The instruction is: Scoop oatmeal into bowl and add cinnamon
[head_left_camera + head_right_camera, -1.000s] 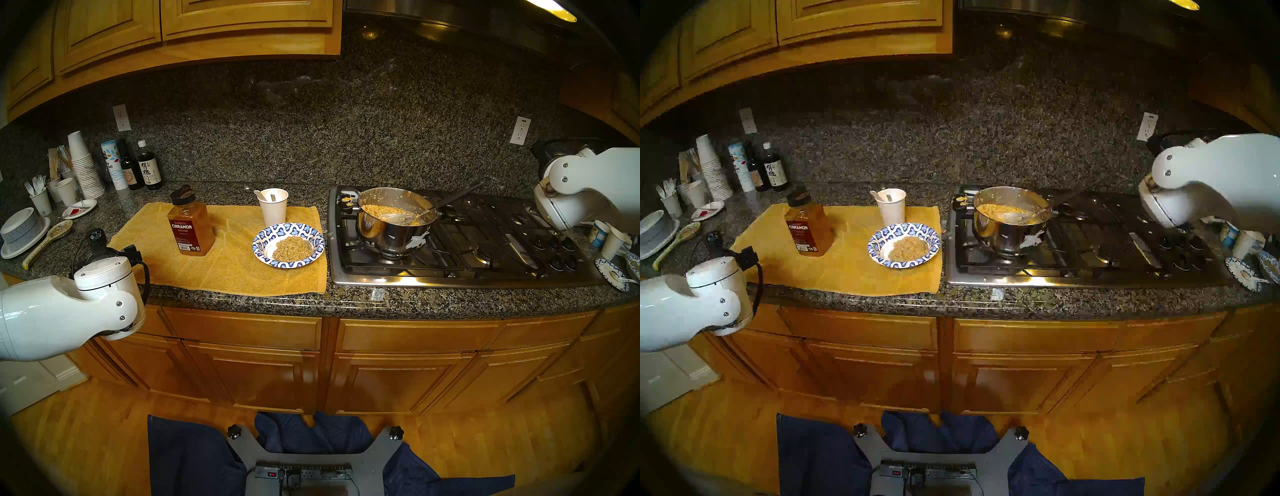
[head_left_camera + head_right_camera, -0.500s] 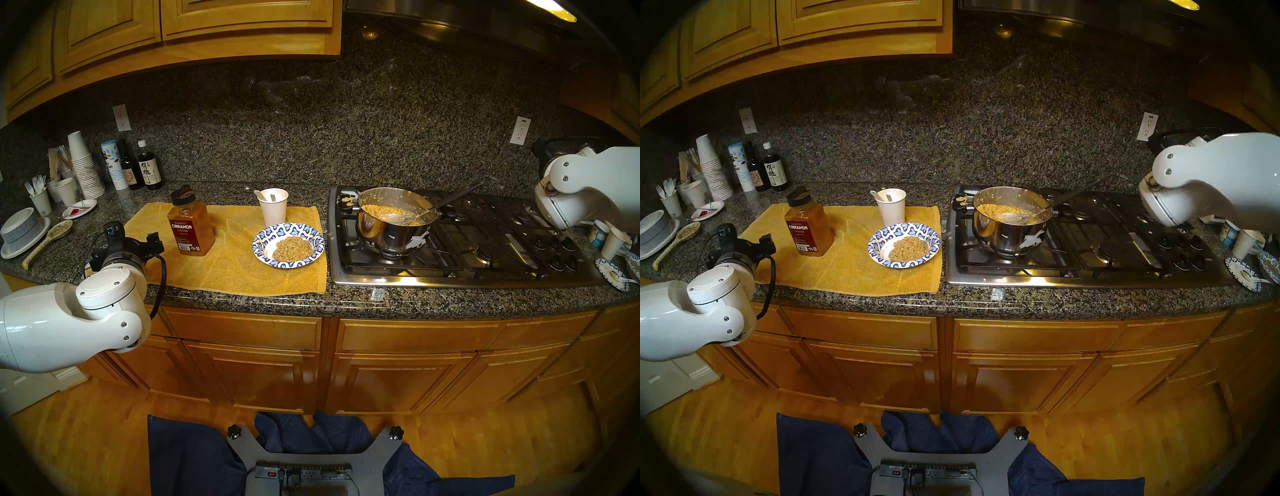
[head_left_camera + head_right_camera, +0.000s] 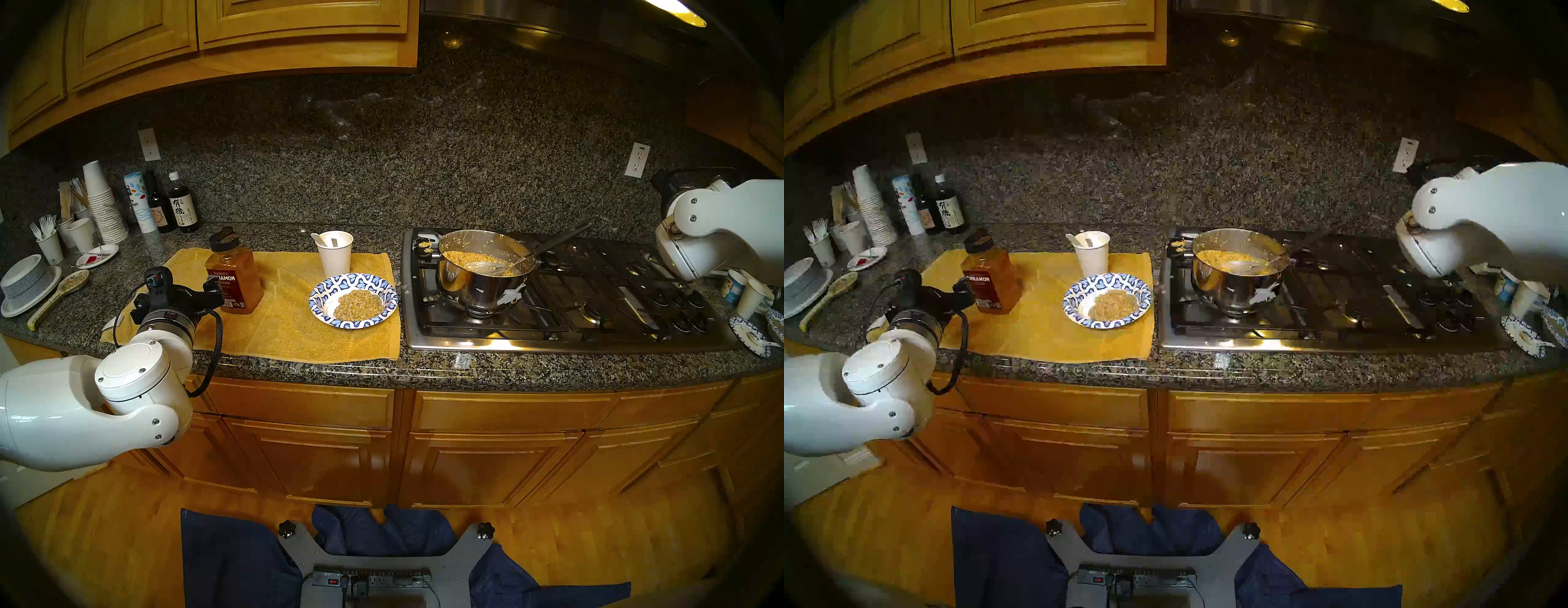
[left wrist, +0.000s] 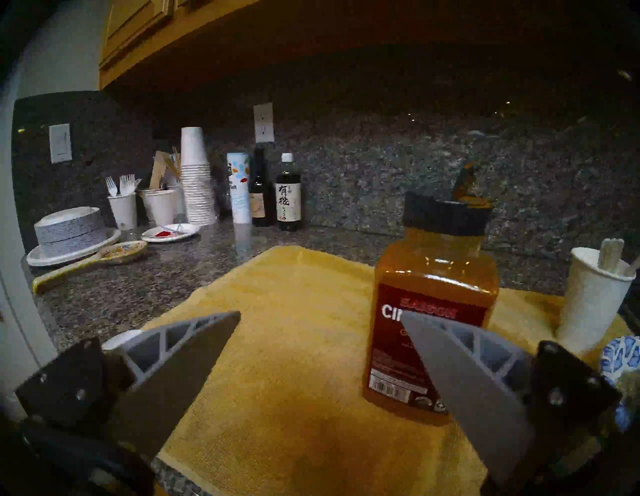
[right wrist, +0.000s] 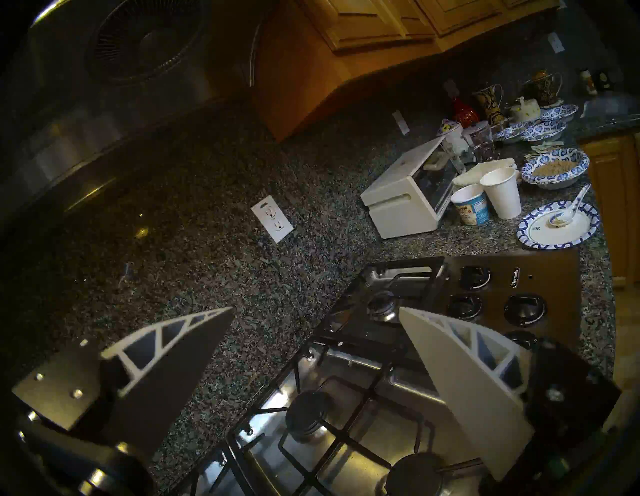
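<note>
- Near the bench's front-left edge, my left claw (image 4: 320,313) gapes level beside the cinnamon (image 4: 433,311), ready to straddle it.
- Oatmeal (image 3: 357,304) fills the bowl (image 3: 384,316); right claw (image 5: 315,311) parked open.

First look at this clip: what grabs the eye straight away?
The blue-and-white paper bowl of oatmeal sits on a yellow towel at centre, with the tall cinnamon jar to its left. The left gripper, open, sits close in front of that jar. On the stove at right, a steel pot holds more oatmeal and a spoon.
</note>
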### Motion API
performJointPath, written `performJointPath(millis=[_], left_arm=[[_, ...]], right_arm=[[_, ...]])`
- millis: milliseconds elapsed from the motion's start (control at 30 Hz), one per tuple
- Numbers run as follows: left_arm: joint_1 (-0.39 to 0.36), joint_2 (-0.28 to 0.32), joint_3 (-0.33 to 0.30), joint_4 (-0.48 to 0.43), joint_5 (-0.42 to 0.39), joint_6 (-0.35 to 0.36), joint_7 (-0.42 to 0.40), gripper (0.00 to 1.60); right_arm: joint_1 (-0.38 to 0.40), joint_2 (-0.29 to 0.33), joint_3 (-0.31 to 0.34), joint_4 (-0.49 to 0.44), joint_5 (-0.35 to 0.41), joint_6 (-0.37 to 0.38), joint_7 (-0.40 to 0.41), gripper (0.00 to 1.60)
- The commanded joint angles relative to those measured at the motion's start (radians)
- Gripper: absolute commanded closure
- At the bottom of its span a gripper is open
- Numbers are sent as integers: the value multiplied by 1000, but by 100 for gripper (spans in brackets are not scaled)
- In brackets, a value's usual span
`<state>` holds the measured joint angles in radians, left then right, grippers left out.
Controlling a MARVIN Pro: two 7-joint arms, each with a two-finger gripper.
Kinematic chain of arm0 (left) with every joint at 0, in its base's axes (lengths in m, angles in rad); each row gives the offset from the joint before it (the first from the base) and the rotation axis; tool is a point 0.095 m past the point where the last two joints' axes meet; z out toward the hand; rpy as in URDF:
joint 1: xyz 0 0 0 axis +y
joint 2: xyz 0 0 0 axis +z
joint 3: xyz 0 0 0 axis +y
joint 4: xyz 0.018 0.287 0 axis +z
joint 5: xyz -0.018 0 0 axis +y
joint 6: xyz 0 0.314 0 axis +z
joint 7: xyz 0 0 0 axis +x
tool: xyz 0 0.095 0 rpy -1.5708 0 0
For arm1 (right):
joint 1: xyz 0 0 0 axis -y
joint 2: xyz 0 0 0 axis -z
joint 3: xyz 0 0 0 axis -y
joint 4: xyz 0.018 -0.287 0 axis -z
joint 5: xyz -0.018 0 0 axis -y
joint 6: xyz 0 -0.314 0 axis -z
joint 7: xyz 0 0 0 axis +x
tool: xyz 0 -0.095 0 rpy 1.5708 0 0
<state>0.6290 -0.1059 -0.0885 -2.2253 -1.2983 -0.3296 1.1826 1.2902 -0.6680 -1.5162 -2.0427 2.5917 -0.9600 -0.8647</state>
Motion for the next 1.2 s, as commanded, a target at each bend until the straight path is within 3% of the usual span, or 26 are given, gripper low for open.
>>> performJointPath(millis=[0,700,1167], left_arm=[[3,3,1,26,60,-29,-42,0],[18,4,37,133,150,-97,-245,0],[23,4,47,187,155,-154,-408,0]], right_arm=[[30,-8,15,10,-13,0,-14,0],[30,-10,13,9,-11,0,-12,0],[32,-10,13,9,-13,0,-15,0]])
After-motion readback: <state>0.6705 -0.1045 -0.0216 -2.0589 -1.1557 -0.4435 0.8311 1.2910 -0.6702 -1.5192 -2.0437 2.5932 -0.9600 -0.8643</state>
